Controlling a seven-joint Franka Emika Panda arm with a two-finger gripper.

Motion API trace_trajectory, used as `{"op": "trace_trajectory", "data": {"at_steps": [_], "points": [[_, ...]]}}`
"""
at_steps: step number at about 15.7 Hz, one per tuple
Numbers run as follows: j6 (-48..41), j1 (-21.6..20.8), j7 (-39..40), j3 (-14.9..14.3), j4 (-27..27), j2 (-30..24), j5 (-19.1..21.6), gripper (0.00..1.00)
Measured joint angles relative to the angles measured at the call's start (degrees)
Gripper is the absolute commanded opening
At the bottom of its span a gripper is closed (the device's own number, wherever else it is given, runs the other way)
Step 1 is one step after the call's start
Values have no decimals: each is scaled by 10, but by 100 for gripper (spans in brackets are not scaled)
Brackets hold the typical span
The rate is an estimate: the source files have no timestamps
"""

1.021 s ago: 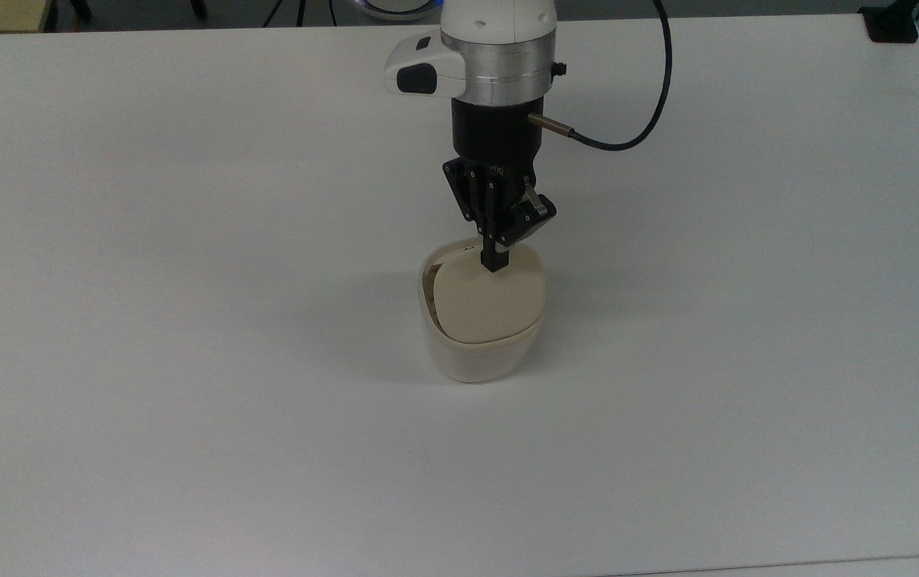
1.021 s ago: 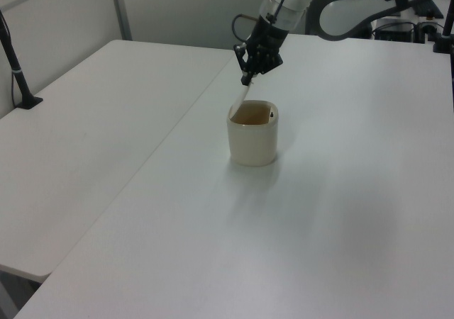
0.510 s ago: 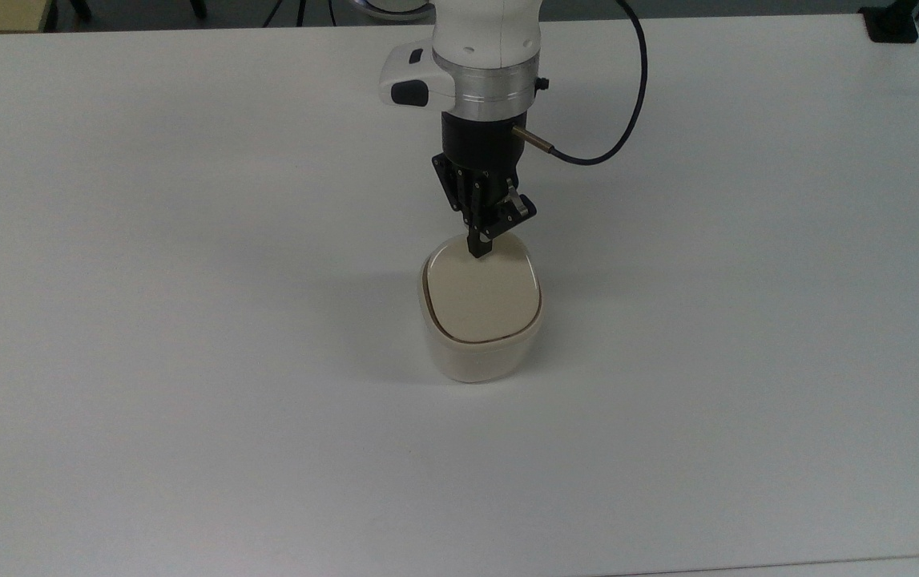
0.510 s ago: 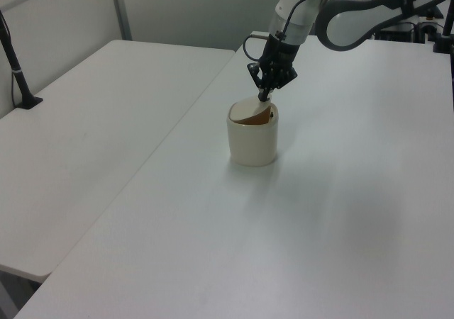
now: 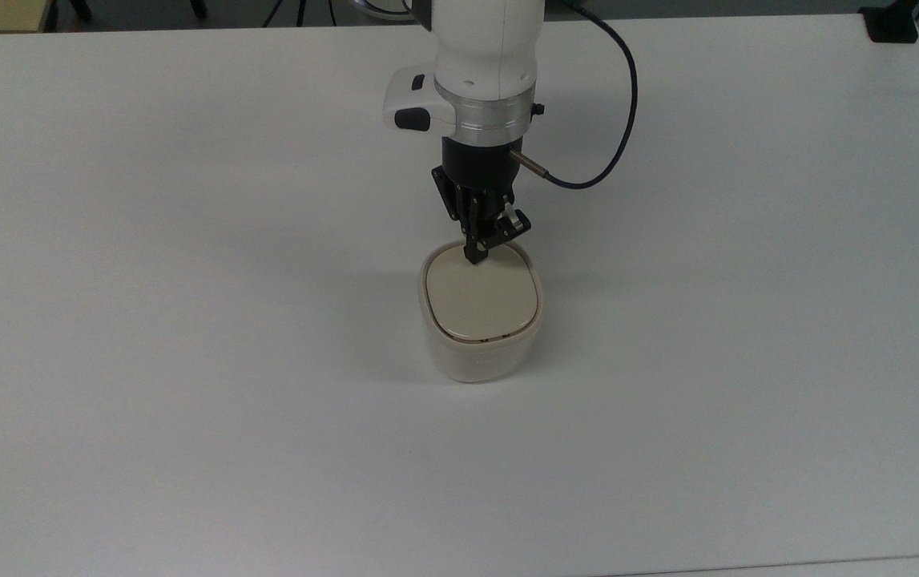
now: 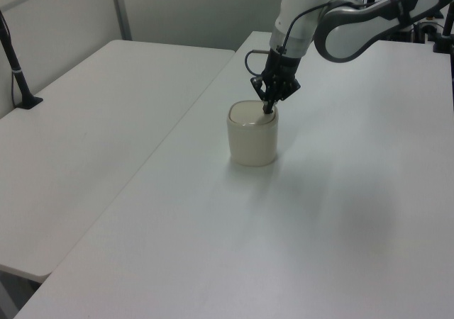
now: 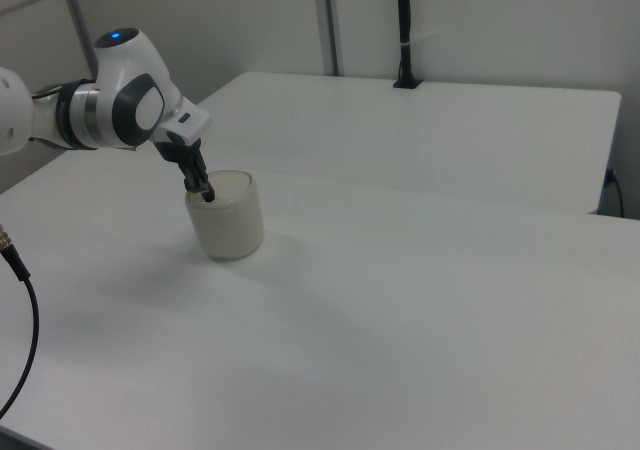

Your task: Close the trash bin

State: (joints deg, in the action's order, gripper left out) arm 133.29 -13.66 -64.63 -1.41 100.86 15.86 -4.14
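Our jaws (image 5: 475, 258) look drawn together into one dark tip, with nothing held between them, and that tip presses on the beige lid (image 5: 481, 296) of the trash bin (image 5: 478, 355) at the lid's 12 o'clock edge in the top view. The bin stands on the white table (image 5: 187, 320) close to the middle of the top view, just toward 6 o'clock from our wrist. In the left view the tip meets the lid (image 6: 250, 112) near its 2 o'clock corner; in the right view it rests at the 9 o'clock rim of the bin (image 7: 229, 220).

We judge the task nearly finished: the lid lies flat inside the rim, with a thin dark seam around it. What we think remains is a last firm press if the lid is not fully seated, then lifting clear without dragging it up.
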Motion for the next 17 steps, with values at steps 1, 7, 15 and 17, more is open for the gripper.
{"op": "trace_trajectory", "data": {"at_steps": [1, 7, 15, 17], "points": [[0, 0, 0, 0, -1, 1, -1, 0], [-2, 0, 0, 0, -2, -4, -2, 0], [-136, 14, 95, -1, -18, -92, -2, 100], [-191, 16, 143, -1, -19, -120, -2, 100]]}}
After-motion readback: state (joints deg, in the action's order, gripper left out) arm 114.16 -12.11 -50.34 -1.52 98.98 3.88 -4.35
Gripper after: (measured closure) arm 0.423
